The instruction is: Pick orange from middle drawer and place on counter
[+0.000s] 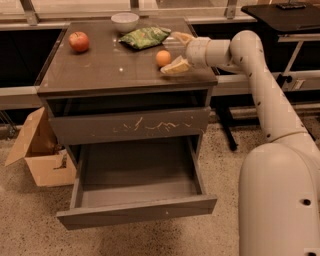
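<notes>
Small round smooth orange fruit [163, 58] down on the glossy grey-brown counter top [100, 70] of the grey drawer cabinet, toward its right side, out of the drawer. Sits between the 2 pale yellowish fingers [176, 66] of the 2-finger gripper [172, 51], just beside the nearer finger; whether touching, cannot tell. Fingers spread wide apart and not clamped on the fruit: pincer open, holding nothing. Reaches in from the right across the counter's right edge, on the end of the white jointed arm [255, 65], low over the surface.

Elsewhere on the same top: round red apple [79, 41] near the left rear corner, well apart from the fruit; small white bowl [125, 21] at the back edge; crumpled green snack bag [145, 37] just behind the fruit and beside the far finger.

Below the top, grey drawer front with pale scratches [130, 125], pushed nearly shut. Under that, wide shallow grey middle drawer [135, 212] with plain front, pulled far out, grey inside showing.

Open brown cardboard box [40, 150] on the speckled floor to the left of the cabinet. Black table [280, 15] at the upper right, behind the arm.
</notes>
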Motion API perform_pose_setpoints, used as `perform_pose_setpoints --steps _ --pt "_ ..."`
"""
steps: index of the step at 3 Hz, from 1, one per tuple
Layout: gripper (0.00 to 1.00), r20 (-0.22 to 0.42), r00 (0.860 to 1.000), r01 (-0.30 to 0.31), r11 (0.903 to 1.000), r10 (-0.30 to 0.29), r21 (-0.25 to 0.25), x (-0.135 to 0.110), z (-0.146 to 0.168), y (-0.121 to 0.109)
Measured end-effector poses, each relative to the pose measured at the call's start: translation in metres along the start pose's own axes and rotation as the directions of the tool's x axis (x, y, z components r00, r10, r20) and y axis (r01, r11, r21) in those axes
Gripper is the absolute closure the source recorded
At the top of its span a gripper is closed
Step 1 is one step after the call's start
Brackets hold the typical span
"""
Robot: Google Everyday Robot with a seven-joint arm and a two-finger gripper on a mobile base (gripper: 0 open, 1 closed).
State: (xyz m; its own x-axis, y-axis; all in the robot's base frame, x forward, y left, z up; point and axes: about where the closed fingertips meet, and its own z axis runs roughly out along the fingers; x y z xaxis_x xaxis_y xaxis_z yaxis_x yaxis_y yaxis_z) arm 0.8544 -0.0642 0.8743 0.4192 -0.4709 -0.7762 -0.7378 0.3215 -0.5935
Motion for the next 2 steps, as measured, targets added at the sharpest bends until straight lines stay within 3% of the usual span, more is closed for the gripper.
perform_pose_setpoints --steps 1,2 --pt "0.00 -0.013 0.999 0.034 0.9991 -0.034 0.025 -0.008 -0.006 -0.009" --pt "0.00 -0.030 0.994 0.111 0.9876 -0.109 0.111 -0.031 -0.038 -0.025"
